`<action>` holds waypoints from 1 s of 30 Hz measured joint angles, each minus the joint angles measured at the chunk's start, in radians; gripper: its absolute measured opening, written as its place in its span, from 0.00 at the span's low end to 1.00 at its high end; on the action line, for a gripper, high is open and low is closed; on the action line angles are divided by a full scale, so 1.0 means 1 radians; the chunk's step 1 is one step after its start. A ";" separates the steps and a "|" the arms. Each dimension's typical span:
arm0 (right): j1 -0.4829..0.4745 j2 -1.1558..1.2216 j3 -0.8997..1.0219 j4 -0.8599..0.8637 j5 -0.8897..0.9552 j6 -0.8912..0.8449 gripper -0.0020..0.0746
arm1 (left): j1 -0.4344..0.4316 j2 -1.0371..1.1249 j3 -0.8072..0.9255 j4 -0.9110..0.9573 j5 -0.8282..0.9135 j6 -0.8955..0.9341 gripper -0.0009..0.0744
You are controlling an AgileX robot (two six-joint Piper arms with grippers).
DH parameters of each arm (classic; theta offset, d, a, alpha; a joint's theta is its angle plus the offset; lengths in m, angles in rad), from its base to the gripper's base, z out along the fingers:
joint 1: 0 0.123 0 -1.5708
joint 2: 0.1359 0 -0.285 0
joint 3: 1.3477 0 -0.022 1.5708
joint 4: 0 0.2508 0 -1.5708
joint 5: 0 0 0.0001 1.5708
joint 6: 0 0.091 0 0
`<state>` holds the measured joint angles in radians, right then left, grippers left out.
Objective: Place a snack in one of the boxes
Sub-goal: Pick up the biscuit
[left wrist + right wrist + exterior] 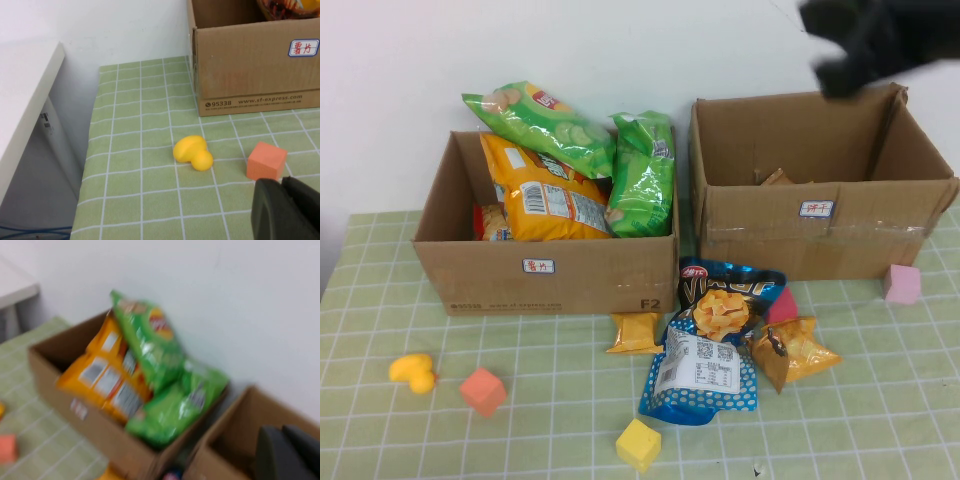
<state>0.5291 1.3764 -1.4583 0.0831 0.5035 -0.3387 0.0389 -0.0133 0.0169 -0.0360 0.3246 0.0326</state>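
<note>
Two cardboard boxes stand at the back of the table. The left box (470, 275) holds green and orange chip bags (545, 190). In the right box (770, 240) the corner of a small orange snack packet (775, 178) shows. My right gripper (840, 72) hangs blurred above the right box's back edge, shut and empty; the right wrist view shows its fingers (272, 450) pressed together over that box. My left gripper (283, 184) is shut and empty, well above the table in front of the orange cube (266, 160), and out of the high view.
In front of the boxes lie two blue chip bags (710, 345) and two small orange packets (636, 332) (798, 350). A yellow duck toy (413, 372), orange cube (482, 390), yellow cube (638, 444) and pink cube (901, 284) are scattered on the green checked cloth.
</note>
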 joint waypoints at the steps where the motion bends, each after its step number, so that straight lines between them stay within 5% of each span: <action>1: 0.002 -0.041 0.047 0.005 0.003 0.000 0.03 | 0.000 0.000 0.000 0.000 0.000 0.000 0.01; 20: 0.004 -0.794 0.756 0.191 -0.003 -0.106 0.02 | 0.000 0.000 0.000 0.000 0.000 -0.002 0.01; 30: 0.004 -0.582 0.816 0.013 0.110 0.013 0.02 | 0.000 0.000 0.000 0.000 0.000 -0.002 0.01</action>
<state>0.5330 0.7946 -0.6424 0.0963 0.6138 -0.3258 0.0389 -0.0133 0.0169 -0.0360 0.3246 0.0303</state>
